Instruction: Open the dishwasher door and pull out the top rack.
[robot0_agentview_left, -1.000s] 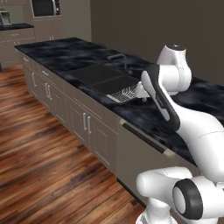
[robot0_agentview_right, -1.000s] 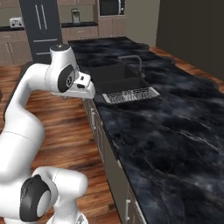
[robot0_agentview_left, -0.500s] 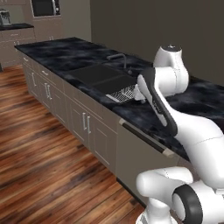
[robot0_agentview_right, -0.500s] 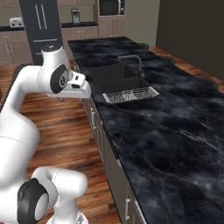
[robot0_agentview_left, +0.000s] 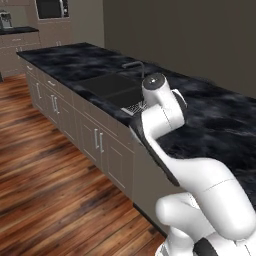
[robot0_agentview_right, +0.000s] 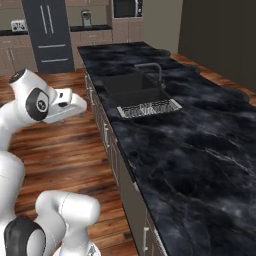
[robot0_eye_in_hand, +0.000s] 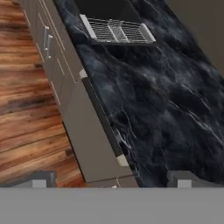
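The dishwasher door (robot0_eye_in_hand: 85, 131) is shut, flush in the run of cabinet fronts below the black counter (robot0_eye_in_hand: 162, 87), just past the pair of narrower cabinet doors (robot0_eye_in_hand: 46, 43) with short vertical handles. Its long dark bar handle (robot0_eye_in_hand: 101, 117) lies along the top edge of the panel, right under the counter lip, running parallel to the counter front. The panel's long axis follows the same line; its face points out over the wooden floor (robot0_eye_in_hand: 26, 118). The top rack sits behind the closed door and cannot be inspected.

The gripper (robot0_eye_in_hand: 111, 180) hangs above the handle's near end, looking down along it, jaws spread wide with nothing between them. Only the finger tips (robot0_eye_in_hand: 39, 178) show at the frame's foot, one over the floor side, one over the counter side.

Risks, as judged from here: the handle sits tight beneath the counter overhang, so a descent slightly toward the counter would land a finger on stone instead of straddling the bar. A grip taken near the bar's end instead of its middle could slip off as the door swings down. The wire drying tray (robot0_eye_in_hand: 117, 30) by the sink (robot0_eye_in_hand: 98, 8) stands well apart and is no hazard.
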